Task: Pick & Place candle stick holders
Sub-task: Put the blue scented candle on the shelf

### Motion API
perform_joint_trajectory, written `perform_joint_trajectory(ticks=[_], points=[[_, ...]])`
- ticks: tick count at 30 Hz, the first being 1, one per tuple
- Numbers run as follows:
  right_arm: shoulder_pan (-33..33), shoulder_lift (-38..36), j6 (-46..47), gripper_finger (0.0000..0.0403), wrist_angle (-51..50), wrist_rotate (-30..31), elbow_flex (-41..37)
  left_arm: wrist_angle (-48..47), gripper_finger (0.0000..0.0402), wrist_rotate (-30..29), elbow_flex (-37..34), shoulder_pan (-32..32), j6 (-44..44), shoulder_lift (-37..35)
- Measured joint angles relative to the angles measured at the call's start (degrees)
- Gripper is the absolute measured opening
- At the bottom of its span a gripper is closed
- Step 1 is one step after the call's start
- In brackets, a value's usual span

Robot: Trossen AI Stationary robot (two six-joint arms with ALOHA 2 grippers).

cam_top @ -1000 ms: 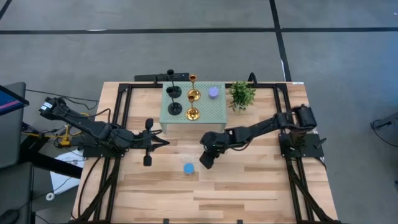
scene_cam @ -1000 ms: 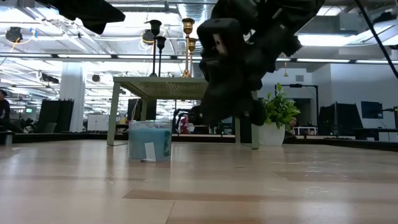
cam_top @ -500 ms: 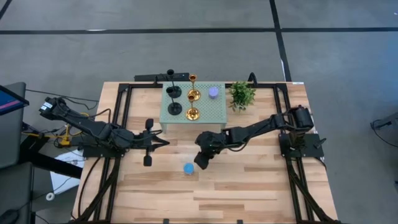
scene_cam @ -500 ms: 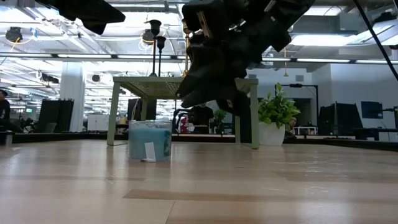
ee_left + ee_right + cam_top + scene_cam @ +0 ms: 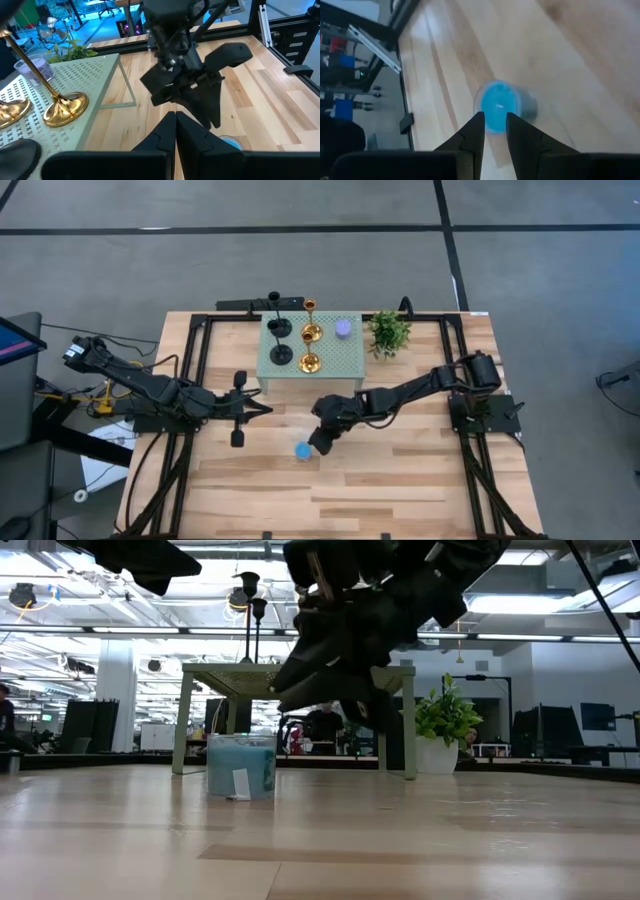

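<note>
**Right pincer over blue cup**

Right pincer point(image 5: 318, 442) slightly open, empty, above blue cup point(image 5: 302, 451) on counter point(image 5: 400, 480). Left pincer point(image 5: 240, 409) shut, empty, at 9 o'clock. Four holders point(image 5: 309, 364) on green stand point(image 5: 340, 360), 12 o'clock.

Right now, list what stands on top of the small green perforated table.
On the green perforated table: two matte black candle stick holders, two shiny gold candle stick holders and a small purple cup. The space underneath is covered from above.

Glossy gold holders point(image 5: 309, 348), pale wood table point(image 5: 400, 480)
</note>
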Motion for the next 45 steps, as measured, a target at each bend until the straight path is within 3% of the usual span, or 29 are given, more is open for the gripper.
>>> perform_joint_trajectory(ticks=[4,13,19,24,33,38,45], points=[[0.1,0.2,-2.9,0.0072,0.5,-0.1,0.0,0.0,0.0011,0.0,0.0,0.0,0.0,0.0],[1.5,-3.3,-22.6,0.0067,4.5,5.0,0.1,0.0,0.0011,0.0,0.0,0.0,0.0,0.0],[1.8,-7.9,-28.9,0.0054,2.4,10.4,-0.4,0.2,0.0011,2.5,0.0,0.0,-4.6,0.4],[2.8,-13.5,-33.9,0.0035,-6.3,19.0,-0.5,0.2,0.001,7.1,0.0,0.0,-9.4,4.3],[8.0,-23.9,-36.7,0.0006,-20.6,32.4,-0.6,4.3,0.0008,7.1,0.0,0.0,-20.9,20.3],[10.1,-25.9,-36.2,0.0005,-24.2,37.7,-0.6,10.7,0.0009,7.0,0.1,1.6,-29.0,22.7],[11.7,-25.1,-36.1,0.0005,-29.6,38.3,-0.7,10.7,0.0007,10.5,0.0,3.6,-38.2,25.1]])
